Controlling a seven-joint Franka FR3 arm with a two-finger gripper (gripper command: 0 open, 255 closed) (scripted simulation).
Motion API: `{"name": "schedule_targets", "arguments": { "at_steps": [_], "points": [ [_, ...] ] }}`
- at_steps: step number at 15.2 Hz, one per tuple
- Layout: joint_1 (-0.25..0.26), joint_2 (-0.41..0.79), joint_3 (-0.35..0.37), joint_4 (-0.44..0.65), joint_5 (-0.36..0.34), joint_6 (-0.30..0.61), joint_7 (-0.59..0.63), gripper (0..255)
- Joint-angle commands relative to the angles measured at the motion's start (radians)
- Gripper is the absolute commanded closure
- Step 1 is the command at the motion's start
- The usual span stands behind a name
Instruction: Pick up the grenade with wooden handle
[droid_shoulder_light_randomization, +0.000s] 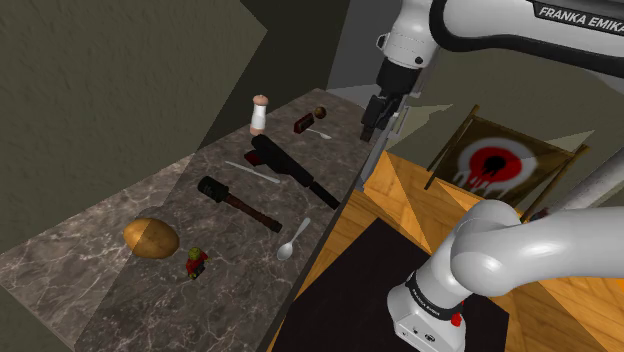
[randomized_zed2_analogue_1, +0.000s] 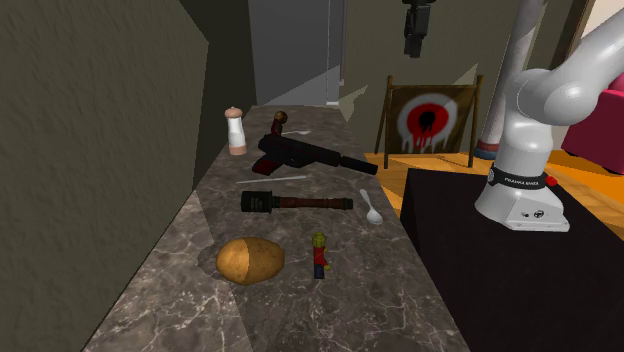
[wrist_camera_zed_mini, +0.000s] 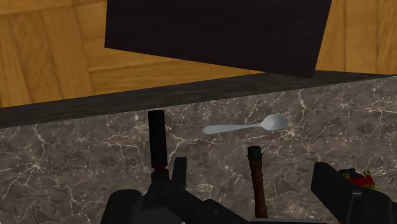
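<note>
Well below the hovering pincer (droid_shoulder_light_randomization: 369, 133), the grenade (droid_shoulder_light_randomization: 238, 203) lies on the counter (droid_shoulder_light_randomization: 95, 235).

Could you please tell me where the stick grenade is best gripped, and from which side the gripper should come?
I would take the grenade at mid-handle, coming straight down, with the fingers closing across it. It lies flat on the counter; the handle is slim and straight, the head thicker. The spoon lies near the handle's end, so keep off that end.
</note>
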Motion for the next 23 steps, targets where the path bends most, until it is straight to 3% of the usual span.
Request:
{"name": "schedule_targets", "arguments": {
  "at_steps": [1,12,23],
  "points": [
    [0.000,0.000,0.000,0.000,0.000,0.000,0.000,0],
    [0.038,0.291,0.049,-0.072,0.040,0.366,0.019,0],
    [0.069,0.686,0.099,0.024,0.043,0.669,0.042,0]
  ]
}}
